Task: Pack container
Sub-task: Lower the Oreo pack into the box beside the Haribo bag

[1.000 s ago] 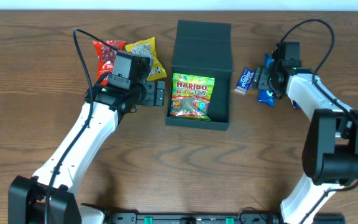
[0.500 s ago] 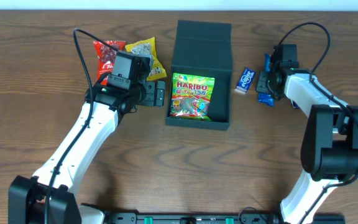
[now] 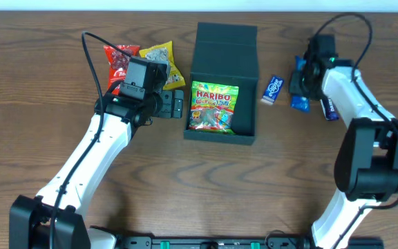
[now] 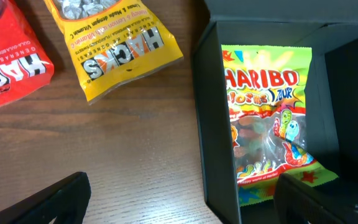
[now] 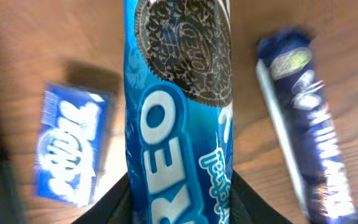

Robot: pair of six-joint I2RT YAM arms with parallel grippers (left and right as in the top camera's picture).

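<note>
Container [image 3: 225,48] sits mid-worktop [image 3: 185,180], lid flapped open toward the far edge. A Haribo bag [image 3: 214,106] lies flat inside. We note the left tool [image 3: 176,102] spread wide at the container's left wall, near a red packet [image 3: 119,63] and a yellow Hacks packet [image 3: 159,61]. The right tool [image 3: 300,84], right of the container, pinches an Oreo packet [image 5: 179,112] (a small blue packet [image 3: 273,88] and a dark bar [image 3: 329,108] lie on either side).

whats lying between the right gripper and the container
One small blue packet lies between the right gripper, shut on an Oreo pack, and the container. The overhead view shows it.
</note>
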